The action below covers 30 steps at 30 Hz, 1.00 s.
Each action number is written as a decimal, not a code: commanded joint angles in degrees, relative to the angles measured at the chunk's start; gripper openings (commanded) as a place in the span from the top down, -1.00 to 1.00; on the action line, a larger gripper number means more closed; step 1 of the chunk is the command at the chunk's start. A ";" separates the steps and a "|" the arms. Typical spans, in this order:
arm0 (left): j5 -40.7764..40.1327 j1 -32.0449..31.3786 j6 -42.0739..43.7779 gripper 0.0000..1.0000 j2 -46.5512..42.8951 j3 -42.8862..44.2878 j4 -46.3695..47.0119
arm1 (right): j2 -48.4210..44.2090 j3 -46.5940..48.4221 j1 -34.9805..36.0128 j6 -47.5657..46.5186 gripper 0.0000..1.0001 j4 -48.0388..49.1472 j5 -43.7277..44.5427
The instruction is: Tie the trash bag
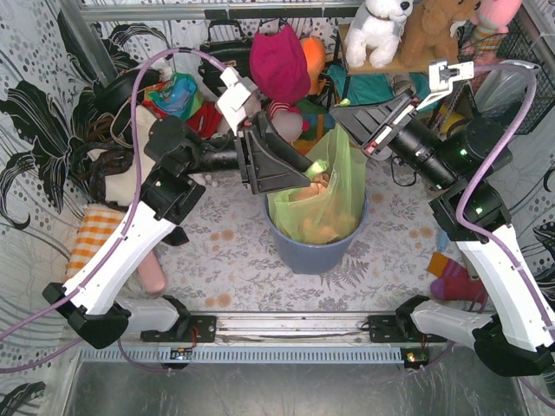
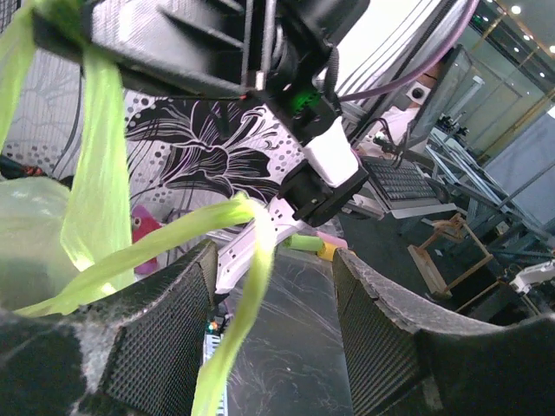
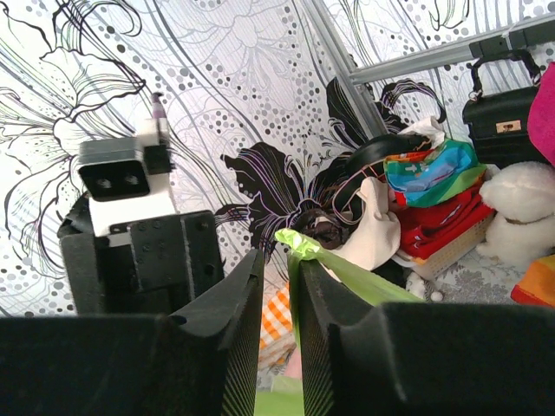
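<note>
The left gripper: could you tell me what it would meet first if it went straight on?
The left gripper would most likely meet the twisted light-green plastic strip of the trash bag crossing between its open fingers; the right arm's wrist stands behind, depth unclear.

trash bag point(image 1: 325, 208): translucent light-green, crumpled brown paper inside
place: upright in blue-grey bin point(image 1: 314, 253)
top: stretched upward in strips

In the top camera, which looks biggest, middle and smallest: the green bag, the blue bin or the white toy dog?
1. green bag
2. blue bin, partly hidden by the bag
3. white toy dog
</note>
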 commanded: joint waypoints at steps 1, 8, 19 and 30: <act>3.49 -0.14 -1.86 -0.29 -1.45 2.45 6.65 | -1.67 -0.36 0.00 -0.64 0.56 0.41 0.83; 1.51 -0.35 5.40 -0.37 -2.21 3.90 -5.35 | -2.61 -1.02 0.00 -0.72 0.56 -0.13 1.51; 6.90 -2.83 -3.17 -0.37 3.79 4.14 7.99 | -3.79 -2.53 -0.01 -0.48 0.56 -0.40 2.12; 6.11 -4.58 -9.77 -0.32 8.04 8.29 16.20 | -2.52 -2.57 0.05 -0.44 0.51 -1.20 0.11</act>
